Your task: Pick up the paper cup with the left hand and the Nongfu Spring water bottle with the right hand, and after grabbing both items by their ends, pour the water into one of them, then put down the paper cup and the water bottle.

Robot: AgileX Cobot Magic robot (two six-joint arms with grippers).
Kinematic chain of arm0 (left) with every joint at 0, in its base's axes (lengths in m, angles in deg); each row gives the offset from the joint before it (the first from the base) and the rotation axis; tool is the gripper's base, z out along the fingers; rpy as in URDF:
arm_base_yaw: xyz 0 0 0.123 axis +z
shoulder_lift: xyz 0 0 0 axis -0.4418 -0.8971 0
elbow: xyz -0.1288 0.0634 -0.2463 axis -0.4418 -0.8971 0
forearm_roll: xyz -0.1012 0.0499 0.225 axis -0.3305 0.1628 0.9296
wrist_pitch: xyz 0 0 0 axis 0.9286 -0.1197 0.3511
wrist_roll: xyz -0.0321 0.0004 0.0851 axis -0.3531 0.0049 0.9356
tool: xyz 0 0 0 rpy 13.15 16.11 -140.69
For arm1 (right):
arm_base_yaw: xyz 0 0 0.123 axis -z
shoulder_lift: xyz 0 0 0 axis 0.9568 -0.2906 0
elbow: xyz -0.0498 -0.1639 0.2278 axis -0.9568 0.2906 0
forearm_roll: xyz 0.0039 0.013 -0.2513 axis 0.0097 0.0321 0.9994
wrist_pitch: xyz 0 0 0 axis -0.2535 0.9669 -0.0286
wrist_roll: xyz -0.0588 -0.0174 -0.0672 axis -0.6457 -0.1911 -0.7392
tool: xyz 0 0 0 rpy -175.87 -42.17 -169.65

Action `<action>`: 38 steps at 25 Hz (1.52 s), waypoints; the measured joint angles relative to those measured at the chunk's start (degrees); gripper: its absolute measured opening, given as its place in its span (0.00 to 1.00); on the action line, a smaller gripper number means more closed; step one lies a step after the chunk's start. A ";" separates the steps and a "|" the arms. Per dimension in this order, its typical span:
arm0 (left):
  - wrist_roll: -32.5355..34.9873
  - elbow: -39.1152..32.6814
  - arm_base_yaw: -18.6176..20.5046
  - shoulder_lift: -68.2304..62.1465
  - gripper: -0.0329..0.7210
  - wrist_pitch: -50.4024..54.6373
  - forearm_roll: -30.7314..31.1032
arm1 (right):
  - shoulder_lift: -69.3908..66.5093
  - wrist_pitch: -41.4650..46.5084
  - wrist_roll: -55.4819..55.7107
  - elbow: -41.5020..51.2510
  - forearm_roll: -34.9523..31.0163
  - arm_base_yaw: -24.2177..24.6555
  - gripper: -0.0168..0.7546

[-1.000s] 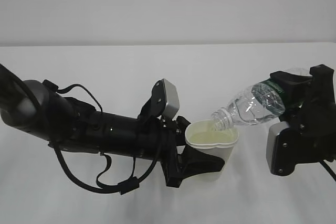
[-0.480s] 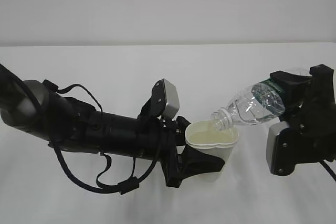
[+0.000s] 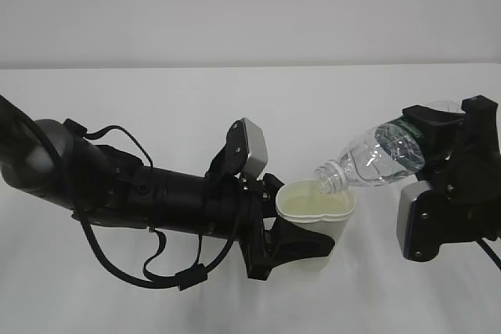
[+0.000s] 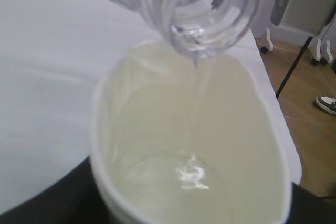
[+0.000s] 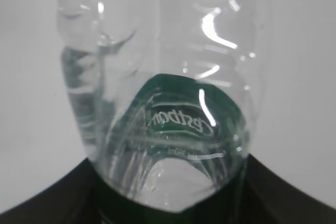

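Note:
My left gripper (image 3: 301,242) is shut on the white paper cup (image 3: 317,217), holding it upright above the table. Its cream inside (image 4: 194,145) holds a little water (image 4: 191,174). My right gripper (image 3: 438,134) is shut on the base end of the water bottle (image 3: 380,158), which lies tilted with its open neck (image 3: 333,177) down over the cup's rim. A thin stream of water (image 4: 197,85) falls from the bottle mouth (image 4: 205,11) into the cup. The right wrist view is filled by the bottle (image 5: 168,103) and its green label (image 5: 181,119).
A white table (image 3: 156,107) spreads under both arms, with a plain grey wall behind. In the left wrist view the table's right edge (image 4: 278,114) drops to a wooden floor with a stand's legs and a shoe.
Both arms hold almost still. The bottle neck has not moved and the pour goes on.

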 joint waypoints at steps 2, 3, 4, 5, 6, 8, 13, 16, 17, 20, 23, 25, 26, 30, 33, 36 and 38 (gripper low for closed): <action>0.00 0.00 0.00 0.00 0.62 0.00 0.00 | 0.00 0.00 0.00 0.00 0.00 0.00 0.55; 0.00 0.00 0.00 0.00 0.62 0.00 0.07 | 0.00 0.00 0.00 0.00 0.00 0.00 0.55; 0.00 0.00 0.00 0.00 0.62 0.00 0.07 | 0.00 0.00 0.55 0.00 0.00 0.00 0.55; 0.00 0.00 0.00 0.00 0.62 0.00 0.07 | 0.00 0.00 1.45 0.00 0.00 0.00 0.55; 0.00 0.00 0.00 0.00 0.62 0.00 0.07 | 0.00 0.00 2.32 0.00 0.00 0.00 0.55; 0.00 0.00 0.00 0.00 0.62 0.00 0.07 | 0.00 0.00 4.06 0.00 0.00 0.00 0.55; 1.23 0.00 0.00 0.00 0.62 0.00 -0.16 | 0.00 0.00 8.41 0.00 0.00 0.00 0.55; 1.74 0.00 0.00 0.00 0.62 0.00 -1.31 | 0.00 0.00 11.47 0.00 0.00 0.00 0.55; 2.00 0.00 0.00 0.00 0.62 0.00 -1.95 | 0.00 0.00 13.30 0.00 0.00 0.00 0.55; 3.04 0.00 0.00 0.00 0.62 0.00 -3.87 | 0.00 0.00 18.34 -0.02 0.00 0.00 0.55; 3.53 0.00 0.00 -0.04 0.62 0.00 -5.18 | 0.00 0.00 21.96 -0.12 0.00 0.00 0.55; 3.65 0.00 0.00 -0.13 0.62 -0.74 -5.68 | 0.00 0.00 24.14 -0.12 -0.51 0.00 0.55; 3.73 0.00 0.00 -0.25 0.62 -1.25 -6.01 | 0.00 0.00 25.08 -0.12 -0.95 0.00 0.55; 3.77 0.00 0.00 -0.25 0.62 -1.95 -6.52 | 0.00 0.00 29.01 -0.12 -0.95 0.00 0.55; 3.77 0.00 0.00 -0.25 0.62 -2.50 -6.52 | 0.00 0.00 32.09 -0.12 -0.95 0.00 0.55; 3.86 0.00 0.00 -0.25 0.62 -2.48 -6.56 | 0.00 0.00 36.35 -0.12 -0.95 0.00 0.55; 3.89 0.00 0.11 -0.25 0.62 -2.48 -6.56 | 0.00 0.00 39.65 -0.12 -0.95 0.00 0.55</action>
